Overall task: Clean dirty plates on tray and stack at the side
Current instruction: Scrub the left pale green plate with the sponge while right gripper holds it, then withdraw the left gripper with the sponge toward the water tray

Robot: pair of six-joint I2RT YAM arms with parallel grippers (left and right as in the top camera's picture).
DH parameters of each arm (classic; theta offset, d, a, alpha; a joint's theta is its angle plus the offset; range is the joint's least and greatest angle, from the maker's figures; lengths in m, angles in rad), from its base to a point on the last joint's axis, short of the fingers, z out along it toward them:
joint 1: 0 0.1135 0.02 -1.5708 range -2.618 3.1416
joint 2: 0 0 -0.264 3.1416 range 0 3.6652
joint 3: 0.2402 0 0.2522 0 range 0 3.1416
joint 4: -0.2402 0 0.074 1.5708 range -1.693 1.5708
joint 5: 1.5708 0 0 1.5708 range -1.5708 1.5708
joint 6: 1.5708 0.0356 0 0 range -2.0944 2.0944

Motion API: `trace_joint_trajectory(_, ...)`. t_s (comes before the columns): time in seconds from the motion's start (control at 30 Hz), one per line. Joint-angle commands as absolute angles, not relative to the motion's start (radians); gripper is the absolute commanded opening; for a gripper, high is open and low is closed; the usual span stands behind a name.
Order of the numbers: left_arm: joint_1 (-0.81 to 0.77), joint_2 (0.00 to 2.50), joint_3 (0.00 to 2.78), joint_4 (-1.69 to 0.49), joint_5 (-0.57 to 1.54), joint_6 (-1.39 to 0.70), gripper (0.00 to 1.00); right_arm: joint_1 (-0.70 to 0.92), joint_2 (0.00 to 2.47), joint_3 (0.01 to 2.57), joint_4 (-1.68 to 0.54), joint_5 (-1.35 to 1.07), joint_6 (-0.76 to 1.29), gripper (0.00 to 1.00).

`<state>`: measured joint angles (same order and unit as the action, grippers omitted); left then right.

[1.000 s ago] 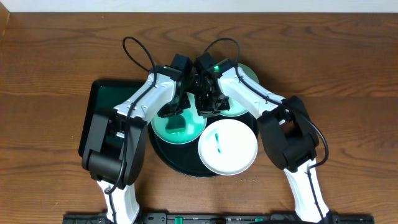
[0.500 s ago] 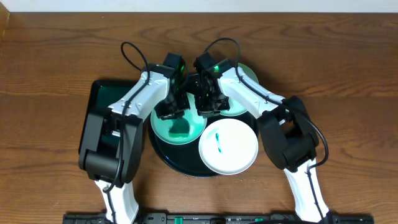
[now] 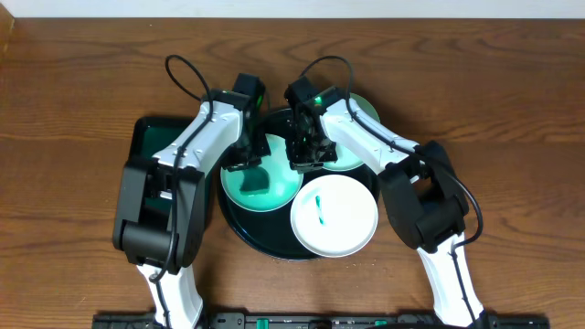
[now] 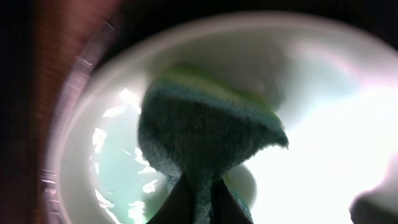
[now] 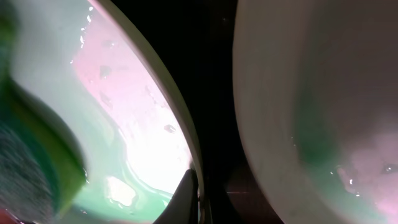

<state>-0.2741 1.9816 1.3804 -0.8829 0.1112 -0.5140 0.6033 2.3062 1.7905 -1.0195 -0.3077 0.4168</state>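
The round black tray (image 3: 239,224) holds three plates. The left plate (image 3: 274,190) is smeared teal all over. My left gripper (image 3: 245,161) is shut on a green sponge (image 4: 208,140) and presses it on this plate's back left part (image 4: 112,162). My right gripper (image 3: 303,157) is shut on the same plate's right rim (image 5: 180,134), one finger inside (image 5: 188,198). A second plate (image 3: 358,137) lies at the back right, partly under the right arm, and shows in the right wrist view (image 5: 311,124). A third, white plate (image 3: 335,216) with a short teal smear lies at the front.
A rectangular dark green tray (image 3: 146,146) lies left of the black tray, partly under the left arm. Brown wooden table (image 3: 512,110) surrounds both. The two arms meet over the back of the black tray.
My left gripper has dragged the sponge from the middle of the left plate toward its back left edge. The right gripper has stayed on the rim.
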Motion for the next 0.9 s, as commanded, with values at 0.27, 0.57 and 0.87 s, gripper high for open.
trace_joint_trajectory(0.27, -0.332, 1.974, 1.337, -0.762, 0.097, -0.513, 0.07, 0.615, 2.342, 1.755, -1.024, -0.297, 0.411, 0.01)
trace_joint_trajectory(0.57, -0.330, 1.949, 1.418, -0.820, -0.203, -0.536, 0.07, 0.615, 2.342, 1.755, -1.018, -0.289, 0.411, 0.01)
trace_joint_trajectory(0.87, -0.214, 1.766, 1.518, -1.010, -0.078, -0.535, 0.07, 0.615, 2.342, 1.753, -1.022, -0.288, 0.409, 0.01)
